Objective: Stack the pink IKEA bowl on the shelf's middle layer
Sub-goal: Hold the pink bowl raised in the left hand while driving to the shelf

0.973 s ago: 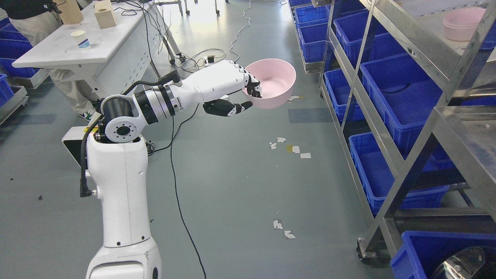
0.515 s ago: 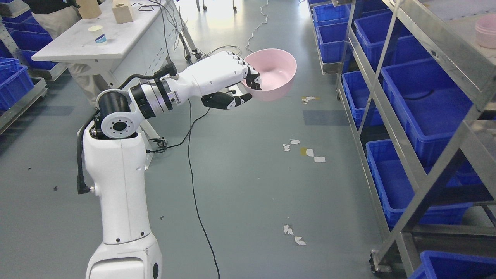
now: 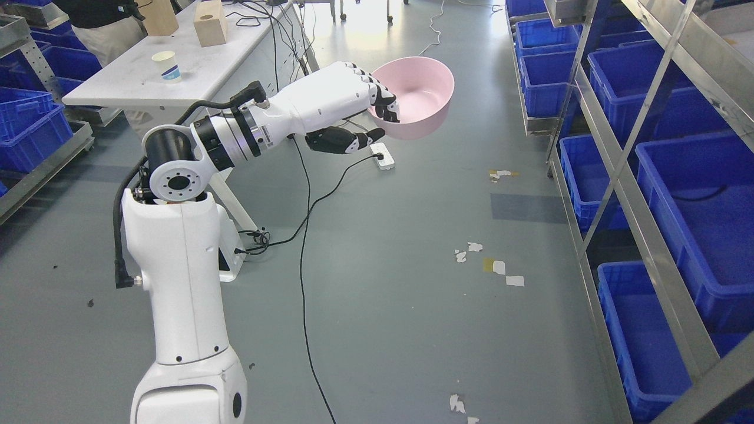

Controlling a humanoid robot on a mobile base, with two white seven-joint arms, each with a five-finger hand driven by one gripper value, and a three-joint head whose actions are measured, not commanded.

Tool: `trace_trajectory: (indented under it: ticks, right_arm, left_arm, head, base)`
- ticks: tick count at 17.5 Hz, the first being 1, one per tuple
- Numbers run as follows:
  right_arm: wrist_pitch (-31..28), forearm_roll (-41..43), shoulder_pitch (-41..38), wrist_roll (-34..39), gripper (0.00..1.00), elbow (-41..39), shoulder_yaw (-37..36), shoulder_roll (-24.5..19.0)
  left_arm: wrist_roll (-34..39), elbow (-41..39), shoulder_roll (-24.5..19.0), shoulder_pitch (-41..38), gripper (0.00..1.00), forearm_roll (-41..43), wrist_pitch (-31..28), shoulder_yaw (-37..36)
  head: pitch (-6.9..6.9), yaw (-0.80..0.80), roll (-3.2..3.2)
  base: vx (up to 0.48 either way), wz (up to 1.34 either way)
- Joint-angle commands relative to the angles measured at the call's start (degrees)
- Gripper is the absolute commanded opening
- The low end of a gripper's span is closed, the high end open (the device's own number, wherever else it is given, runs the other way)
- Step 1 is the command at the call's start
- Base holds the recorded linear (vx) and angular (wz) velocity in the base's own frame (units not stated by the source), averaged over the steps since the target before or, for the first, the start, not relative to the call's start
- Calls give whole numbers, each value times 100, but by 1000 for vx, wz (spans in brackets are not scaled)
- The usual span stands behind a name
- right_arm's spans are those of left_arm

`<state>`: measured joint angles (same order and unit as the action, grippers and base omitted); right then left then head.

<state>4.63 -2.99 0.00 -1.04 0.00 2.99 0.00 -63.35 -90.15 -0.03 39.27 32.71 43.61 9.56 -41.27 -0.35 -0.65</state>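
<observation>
1. We hold the pink bowl (image 3: 419, 94) in our left robot hand (image 3: 359, 112), fingers hooked over the near rim and the thumb under it.
2. The bowl is round, smooth and matte, held in the air above the grey floor (image 3: 383, 282), well apart from the metal shelf (image 3: 642, 118).
3. The shelf carries blue plastic bins (image 3: 701, 218).
4. A paper cup (image 3: 166, 65) stands on the white table (image 3: 135, 82).

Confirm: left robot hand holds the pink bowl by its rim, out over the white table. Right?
Not quite. In the head view the left robot hand does grip the pink bowl by its rim, but the bowl hangs over bare floor; the white table lies off to the left.
</observation>
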Motion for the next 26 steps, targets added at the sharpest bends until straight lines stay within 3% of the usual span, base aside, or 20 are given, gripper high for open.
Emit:
trace_trajectory:
  ticks: [1, 20, 26]
  right_arm:
    - [2, 0, -18, -2, 100, -100, 0, 100]
    - [2, 0, -18, -2, 100, -100, 0, 100]
    - [2, 0, -18, -2, 100, -100, 0, 100]
  left_arm:
    - [42, -29, -97, 19, 1, -1, 7, -7]
    - [51, 7, -97, 63, 1, 16, -98, -148]
    - [243, -2, -97, 80, 1, -10, -151, -647]
  head:
    - [0, 0, 0]
    - [0, 0, 0]
    - [0, 0, 0]
  base:
    - [397, 20]
    - [410, -46]
    - [372, 69]
